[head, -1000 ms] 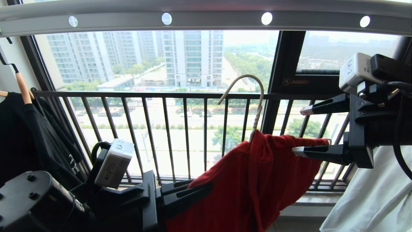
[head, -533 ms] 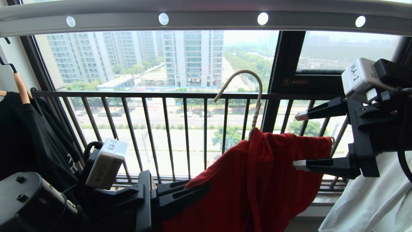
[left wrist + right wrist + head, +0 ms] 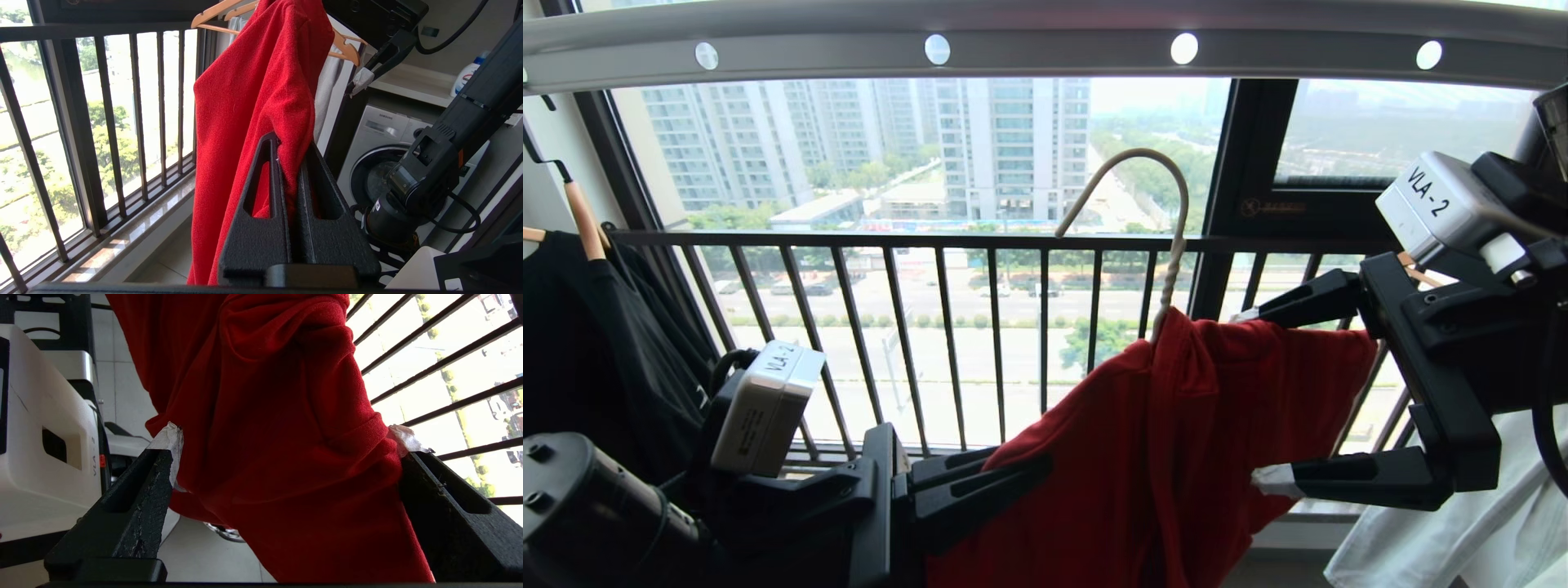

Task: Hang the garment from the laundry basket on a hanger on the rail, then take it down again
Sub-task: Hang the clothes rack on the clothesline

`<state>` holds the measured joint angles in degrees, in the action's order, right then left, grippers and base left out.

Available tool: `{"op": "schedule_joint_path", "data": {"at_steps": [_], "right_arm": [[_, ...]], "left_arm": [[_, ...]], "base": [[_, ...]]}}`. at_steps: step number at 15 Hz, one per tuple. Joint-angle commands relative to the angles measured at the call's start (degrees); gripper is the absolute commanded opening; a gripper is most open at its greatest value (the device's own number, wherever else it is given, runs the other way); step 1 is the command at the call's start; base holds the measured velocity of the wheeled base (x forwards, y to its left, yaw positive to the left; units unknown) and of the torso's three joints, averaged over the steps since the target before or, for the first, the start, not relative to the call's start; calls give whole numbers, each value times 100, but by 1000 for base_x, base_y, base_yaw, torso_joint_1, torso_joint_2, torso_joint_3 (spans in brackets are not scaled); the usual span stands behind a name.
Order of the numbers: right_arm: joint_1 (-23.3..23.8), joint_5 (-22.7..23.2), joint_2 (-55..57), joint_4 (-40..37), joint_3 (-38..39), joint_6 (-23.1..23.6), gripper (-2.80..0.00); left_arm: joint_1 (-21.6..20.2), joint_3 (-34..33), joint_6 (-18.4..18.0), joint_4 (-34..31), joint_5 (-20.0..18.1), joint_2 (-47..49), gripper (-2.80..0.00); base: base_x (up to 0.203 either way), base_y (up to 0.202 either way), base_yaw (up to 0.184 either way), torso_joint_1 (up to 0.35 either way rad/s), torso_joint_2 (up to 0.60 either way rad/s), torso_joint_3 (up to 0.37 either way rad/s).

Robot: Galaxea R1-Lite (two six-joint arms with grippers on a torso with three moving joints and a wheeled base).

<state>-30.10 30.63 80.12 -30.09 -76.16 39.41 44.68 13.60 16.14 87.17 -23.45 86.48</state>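
The red garment (image 3: pixel 1168 457) is being draped on the hanger (image 3: pixel 1168 245) below the rail (image 3: pixel 1045 49), not hooked on. Its left shoulder is being pinched tight by the left pincer (image 3: pixel 1005 478). The right pincer (image 3: pixel 1250 396) is being held wide, 2 tips straddling the sleeve.

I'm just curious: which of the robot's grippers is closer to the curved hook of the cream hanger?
Right. The right gripper stands open around the red shirt's shoulder, below the hook; the left gripper pinches the shirt lower down.
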Motion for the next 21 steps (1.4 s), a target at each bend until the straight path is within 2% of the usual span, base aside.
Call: {"op": "schedule_joint_path", "data": {"at_steps": [1, 8, 9, 21], "right_arm": [[-65, 223, 118, -118, -64, 15, 0], [-338, 450, 663, -260, -531, -74, 0], [-347, 452, 692, -260, -551, -77, -280], [-373, 400, 593, -278, -523, -179, -280]], "left_arm": [[-3, 37, 12, 49, -10, -44, -280], [-89, 97, 3, 49, -1, -98, -280], [-119, 125, 10, 49, -1, -98, -280], [-336, 233, 38, 49, -1, 23, -280]], "base": [[0, 0, 0, 0, 0, 0], [0, 0, 0, 0, 0, 0], [0, 0, 0, 0, 0, 0], [0, 0, 0, 0, 0, 0]]}}
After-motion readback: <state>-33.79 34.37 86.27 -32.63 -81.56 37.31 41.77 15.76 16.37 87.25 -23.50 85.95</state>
